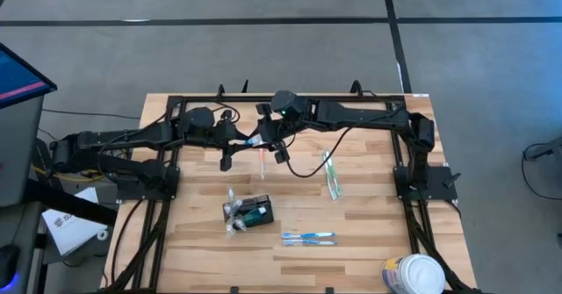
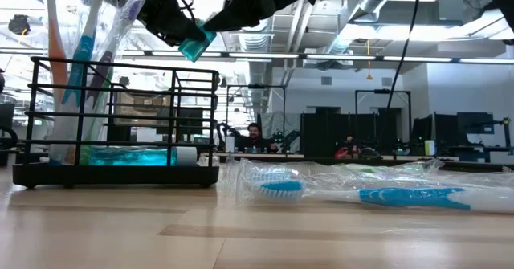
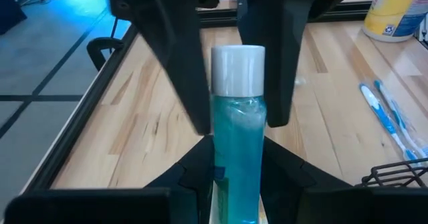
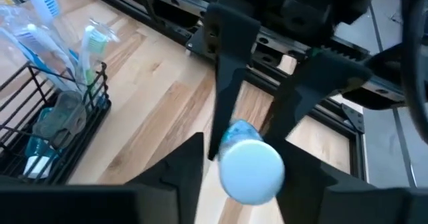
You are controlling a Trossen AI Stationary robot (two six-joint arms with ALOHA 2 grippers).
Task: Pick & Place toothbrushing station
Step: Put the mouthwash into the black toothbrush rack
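At upper centre of the high view, both grippers meet on a blue bottle [image 3: 235,150]: left gripper [image 3: 234,117] fingers grip it, right gripper [image 4: 257,127] fingers loosely straddle its cap; the toothbrushing station [image 1: 250,213] lies below them.

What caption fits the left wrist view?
Left gripper holds a capped blue bottle; right gripper meets it.

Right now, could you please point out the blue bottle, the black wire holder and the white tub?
blue bottle [image 3: 235,150]: left wrist view, on its clear blue body.
black wire holder [image 2: 116,64]: low view, on its top rail.
white tub [image 1: 413,275]: high view, on its lid.
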